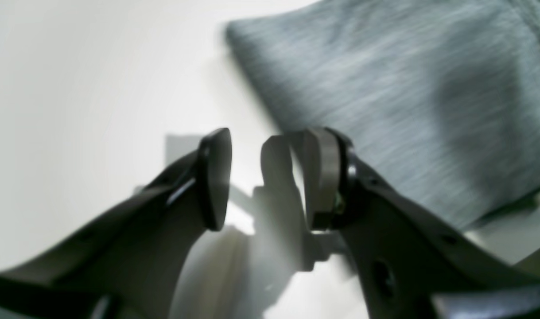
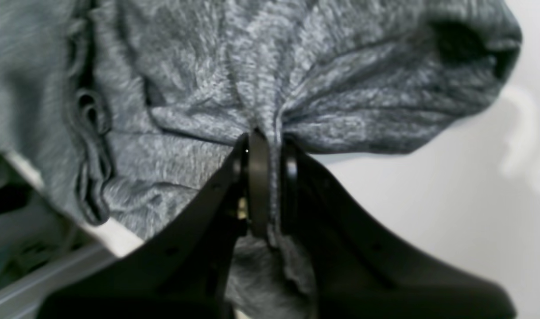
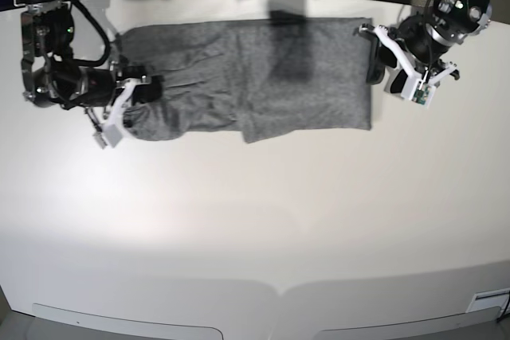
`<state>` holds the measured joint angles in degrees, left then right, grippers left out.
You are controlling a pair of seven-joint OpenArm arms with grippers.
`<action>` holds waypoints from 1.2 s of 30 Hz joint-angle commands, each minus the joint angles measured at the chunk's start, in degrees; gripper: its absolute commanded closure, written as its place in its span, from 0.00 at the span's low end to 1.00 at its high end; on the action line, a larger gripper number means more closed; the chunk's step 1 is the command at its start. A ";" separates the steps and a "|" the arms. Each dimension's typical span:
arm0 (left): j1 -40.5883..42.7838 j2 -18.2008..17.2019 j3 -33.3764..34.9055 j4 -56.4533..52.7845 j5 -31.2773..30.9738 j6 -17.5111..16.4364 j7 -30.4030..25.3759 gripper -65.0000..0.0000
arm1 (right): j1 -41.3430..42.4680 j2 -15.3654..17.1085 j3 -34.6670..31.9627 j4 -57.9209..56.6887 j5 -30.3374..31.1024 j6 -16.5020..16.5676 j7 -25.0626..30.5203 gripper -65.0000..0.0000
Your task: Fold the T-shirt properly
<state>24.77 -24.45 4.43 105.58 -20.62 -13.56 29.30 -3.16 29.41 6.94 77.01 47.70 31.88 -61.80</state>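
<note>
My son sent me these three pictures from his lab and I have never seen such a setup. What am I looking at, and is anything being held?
This is a robot with two arms working at a white table. The wide picture looks straight down from above; the two close-ups come from small cameras mounted at each arm's wrist, looking along its black pincer.

On the table lies a dark-grey T-shirt, already folded into a long band.

In the overhead view, the right gripper is on the picture's left. Its own camera shows its jaws shut on a pinch of the shirt's cloth, which bunches into creases there.

The left gripper is on the picture's right, by the shirt's other end. Its camera shows the jaws apart with nothing between them, over bare table beside the cloth.
</note>
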 commanded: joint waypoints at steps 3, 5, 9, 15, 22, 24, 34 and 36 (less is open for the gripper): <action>0.13 -0.31 -0.37 -3.30 -0.31 -0.09 -3.10 0.60 | 0.26 0.92 3.65 3.56 -1.66 -0.61 -3.39 1.00; 0.13 -0.31 -0.37 -6.69 -0.31 -0.09 -5.60 0.60 | 0.24 0.90 4.70 5.86 -1.31 -0.61 -5.33 1.00; 0.13 1.18 -0.26 -11.74 -0.48 -0.28 -8.39 0.60 | 0.24 -0.37 4.68 10.71 1.88 -0.61 -8.74 1.00; 0.11 8.94 -0.26 -12.94 -0.42 -10.95 -8.39 0.60 | 0.22 -7.15 4.68 21.97 1.62 -0.66 -12.37 1.00; 0.00 14.58 -0.24 -12.94 1.09 -13.99 -8.37 0.60 | -0.83 -15.87 3.48 30.62 -3.02 -0.72 -10.43 1.00; -0.02 15.41 -0.22 -12.94 1.07 -14.12 -8.39 0.60 | -0.83 -17.84 2.32 30.77 -2.99 -0.74 -10.40 1.00; 0.00 15.54 -0.22 -12.94 1.07 -14.14 -8.37 0.60 | -0.33 -27.41 -9.07 30.77 -9.25 -2.69 -6.54 1.00; -0.02 15.54 -0.22 -12.94 1.07 -14.12 -8.37 0.60 | -0.35 -29.05 -11.43 30.77 -11.78 -3.19 -6.01 1.00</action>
<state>24.58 -8.71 4.21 92.25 -19.53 -27.46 20.32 -4.29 0.51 -4.62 106.63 34.76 28.88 -68.82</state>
